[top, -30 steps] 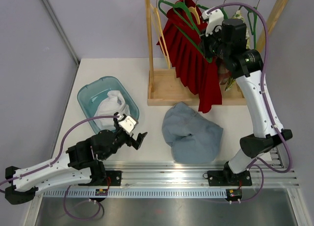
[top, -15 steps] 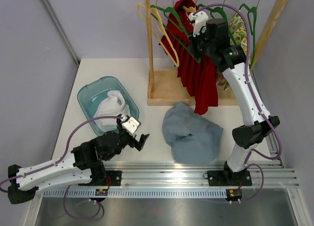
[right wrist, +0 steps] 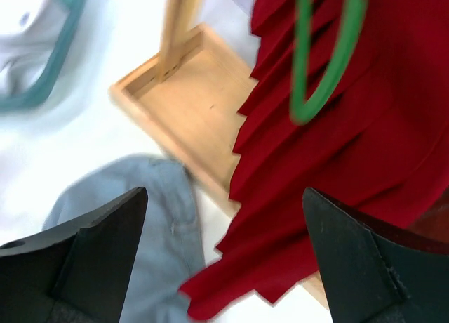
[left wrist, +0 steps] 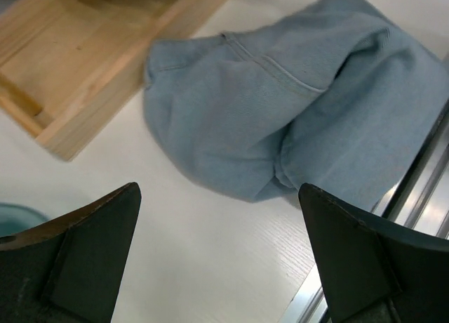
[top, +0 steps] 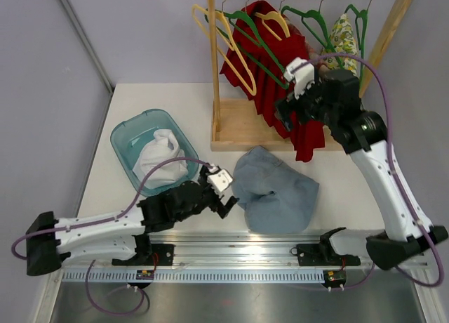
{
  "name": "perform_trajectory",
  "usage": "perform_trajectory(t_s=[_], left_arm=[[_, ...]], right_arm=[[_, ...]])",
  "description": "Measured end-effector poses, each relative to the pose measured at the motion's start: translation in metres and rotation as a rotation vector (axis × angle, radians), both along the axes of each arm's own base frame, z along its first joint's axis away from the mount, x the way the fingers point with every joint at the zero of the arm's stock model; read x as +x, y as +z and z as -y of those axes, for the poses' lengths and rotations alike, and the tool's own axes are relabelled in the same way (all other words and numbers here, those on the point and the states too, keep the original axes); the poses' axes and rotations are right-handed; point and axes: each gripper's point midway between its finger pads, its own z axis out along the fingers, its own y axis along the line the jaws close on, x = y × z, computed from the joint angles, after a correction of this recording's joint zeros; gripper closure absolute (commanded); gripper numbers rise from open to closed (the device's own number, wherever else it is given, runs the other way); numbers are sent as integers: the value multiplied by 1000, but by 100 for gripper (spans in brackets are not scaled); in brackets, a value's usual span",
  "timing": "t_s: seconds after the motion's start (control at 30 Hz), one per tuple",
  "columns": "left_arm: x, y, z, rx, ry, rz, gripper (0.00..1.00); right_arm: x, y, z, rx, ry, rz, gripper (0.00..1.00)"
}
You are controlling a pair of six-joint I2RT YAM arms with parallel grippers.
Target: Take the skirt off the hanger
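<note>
The red pleated skirt [top: 270,102] hangs on a yellow hanger [top: 245,28] from the wooden rack's rail. Its hem reaches down past the rack's base. My right gripper [top: 283,116] is open beside the skirt's lower half, with nothing between its fingers. In the right wrist view the skirt [right wrist: 337,175] and a loop of a green hanger [right wrist: 330,63] fill the upper right, ahead of the open right gripper [right wrist: 224,191]. My left gripper [top: 228,196] is open low over the table, at the left edge of a blue garment [top: 277,189].
The wooden rack base [top: 235,126] stands at the back. More hangers, one yellow [top: 224,42], and a floral garment [top: 344,35] hang on the rail. A teal basin [top: 123,137] holding white cloth [top: 160,151] sits at the left. The blue garment [left wrist: 302,105] lies near the front rail.
My right gripper has opened and dropped from the rail down to the skirt's lower half; the hangers have swung left. My left arm has moved right, up to the blue garment.
</note>
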Motion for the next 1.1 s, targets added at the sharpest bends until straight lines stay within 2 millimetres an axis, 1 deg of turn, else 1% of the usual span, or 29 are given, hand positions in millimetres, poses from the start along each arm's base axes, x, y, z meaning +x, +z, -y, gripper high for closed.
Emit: perform_trajectory(t_s=[0.03, 0.1, 0.17, 0.23, 0.27, 0.33, 0.4, 0.47, 0.53, 0.57, 0.6, 0.63, 0.67, 0.7, 0.77, 0.83, 0.9, 0.97, 1.0, 1.1], left_arm=[[0, -7, 11, 28, -29, -8, 1], [1, -17, 35, 73, -87, -17, 1], [2, -25, 59, 106, -147, -16, 1], [1, -29, 79, 117, -200, -8, 1], [1, -32, 89, 121, -227, 1, 1], [1, -37, 106, 127, -284, 25, 1], [0, -42, 118, 131, -331, 47, 1], [0, -51, 130, 146, -373, 67, 3], [1, -62, 141, 161, -403, 73, 12], [1, -67, 147, 167, -416, 71, 20], [2, -72, 150, 176, -426, 67, 47], [2, -79, 155, 176, -433, 56, 59], [4, -84, 157, 184, -434, 54, 69], [5, -88, 158, 188, -432, 49, 98], [7, -95, 159, 191, -423, 38, 100], [8, -93, 159, 180, -417, 43, 100], [7, -89, 154, 167, -406, 48, 100], [5, -78, 142, 152, -389, 57, 100], [4, -70, 134, 147, -376, 65, 100], [4, -32, 110, 108, -329, 107, 100]], right_arm=[[-17, 1, 3, -19, 47, 24, 0], [-46, -3, 6, -52, 131, 51, 0], [-72, -19, 6, -81, 222, 52, 1], [-94, -46, 5, -107, 308, 19, 1], [-101, -59, 5, -114, 340, 1, 0], [-117, -94, 6, -122, 396, -65, 0], [-127, -130, 9, -122, 420, -147, 1], [-132, -159, 13, -114, 417, -214, 1], [-135, -178, 17, -103, 402, -251, 0], [-135, -185, 18, -96, 394, -261, 1], [-135, -189, 20, -86, 386, -263, 0], [-135, -191, 22, -82, 375, -264, 0], [-133, -192, 24, -78, 359, -262, 1], [-130, -192, 26, -73, 343, -256, 1], [-125, -191, 28, -57, 315, -246, 1], [-120, -191, 33, -44, 280, -244, 0], [-113, -192, 39, -36, 232, -247, 1], [-108, -192, 45, -33, 192, -249, 1], [-105, -192, 47, -31, 176, -250, 1], [-102, -194, 50, -30, 148, -259, 0]])
